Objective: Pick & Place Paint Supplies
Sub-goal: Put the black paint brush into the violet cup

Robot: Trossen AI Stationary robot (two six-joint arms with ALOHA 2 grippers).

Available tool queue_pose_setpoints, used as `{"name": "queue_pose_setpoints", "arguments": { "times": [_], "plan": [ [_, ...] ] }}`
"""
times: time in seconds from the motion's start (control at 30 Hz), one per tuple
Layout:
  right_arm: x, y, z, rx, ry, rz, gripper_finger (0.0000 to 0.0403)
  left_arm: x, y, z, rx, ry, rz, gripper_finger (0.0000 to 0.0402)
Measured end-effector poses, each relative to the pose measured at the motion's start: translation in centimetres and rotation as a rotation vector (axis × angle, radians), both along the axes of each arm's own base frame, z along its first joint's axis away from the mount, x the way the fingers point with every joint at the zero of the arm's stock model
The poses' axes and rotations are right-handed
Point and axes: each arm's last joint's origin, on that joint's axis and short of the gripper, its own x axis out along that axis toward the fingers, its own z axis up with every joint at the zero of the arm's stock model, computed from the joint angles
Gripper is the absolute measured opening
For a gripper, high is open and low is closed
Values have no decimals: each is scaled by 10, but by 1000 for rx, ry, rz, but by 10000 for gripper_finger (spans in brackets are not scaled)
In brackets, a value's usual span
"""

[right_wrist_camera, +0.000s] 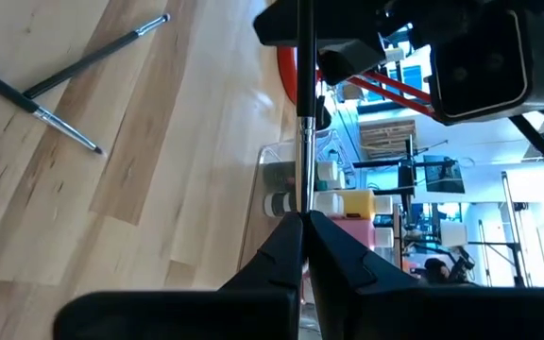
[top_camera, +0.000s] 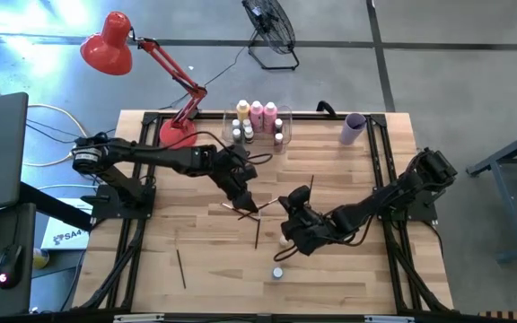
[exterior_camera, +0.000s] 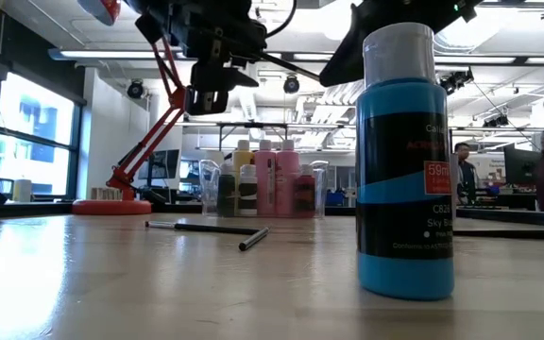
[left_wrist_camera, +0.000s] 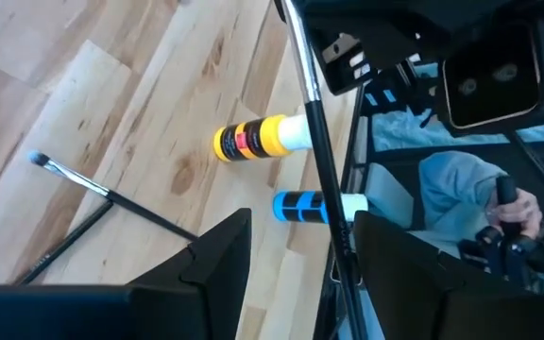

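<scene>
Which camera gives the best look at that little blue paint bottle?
The low view: the blue bottle stands upright right in front of the lens, label and white cap plain. The left wrist view shows it farther off, partly behind a brush. The high view shows only a speck. The right wrist view misses it.

The table (exterior_camera: 111, 283) is pale, smooth, faintly glossy wood planks, the blue paint bottle (exterior_camera: 405, 161) shiny plastic with a white cap, the desk lamp (top_camera: 108, 43) glossy red.

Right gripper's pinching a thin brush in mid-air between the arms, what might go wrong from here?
The right gripper, shut on the thin dark paintbrush, pinches only its end, so it could pivot or slip. The open left gripper straddles the shaft; closing off-centre could knock it. A dropped brush might hit the small yellow bottle and blue bottle below.
</scene>
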Motion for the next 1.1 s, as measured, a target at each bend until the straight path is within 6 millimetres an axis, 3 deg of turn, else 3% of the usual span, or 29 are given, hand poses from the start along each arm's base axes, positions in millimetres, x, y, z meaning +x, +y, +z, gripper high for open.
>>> {"name": "queue_pose_setpoints", "arguments": {
  "times": [0.53, 1.1],
  "plan": [
    [1, 0, 1, 11, -8, 4, 4, 1, -7, -1, 49, 4, 36, 178],
    [1, -1, 1, 11, -8, 1, 4, 1, -7, -1, 45, 1, 34, 19]
  ]
}}
